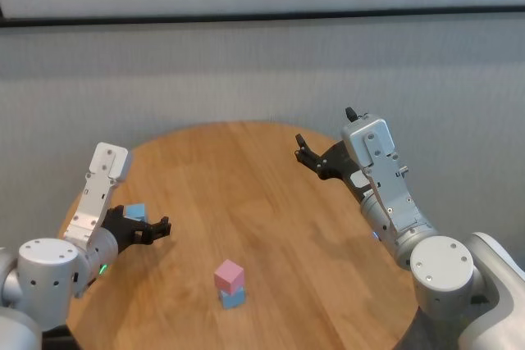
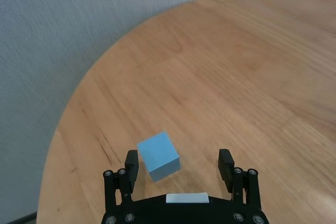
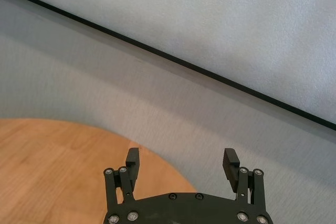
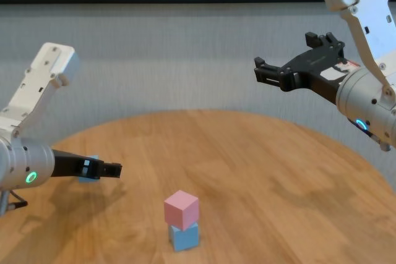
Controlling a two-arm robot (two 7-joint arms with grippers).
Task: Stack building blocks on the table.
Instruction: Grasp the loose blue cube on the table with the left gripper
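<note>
A pink block [image 1: 229, 274] sits on top of a light blue block [image 1: 234, 298] near the front middle of the round wooden table [image 1: 271, 202]; the chest view shows the same pair, pink block [image 4: 181, 208] over blue block [image 4: 185, 237]. A second light blue block [image 2: 158, 155] lies alone at the table's left edge. My left gripper [image 2: 178, 158] is open right at it, and the block sits just ahead of the gap, close to one finger. In the head view that block [image 1: 135, 212] shows behind the left gripper [image 1: 157, 229]. My right gripper [image 1: 325, 130] hangs open and empty, high over the table's far right.
A grey wall with a dark rail [image 3: 173, 59] rises behind the table. The right wrist view shows only the table's rim [image 3: 52, 156] and that wall. The table's left edge [image 2: 68, 124] curves close to the loose blue block.
</note>
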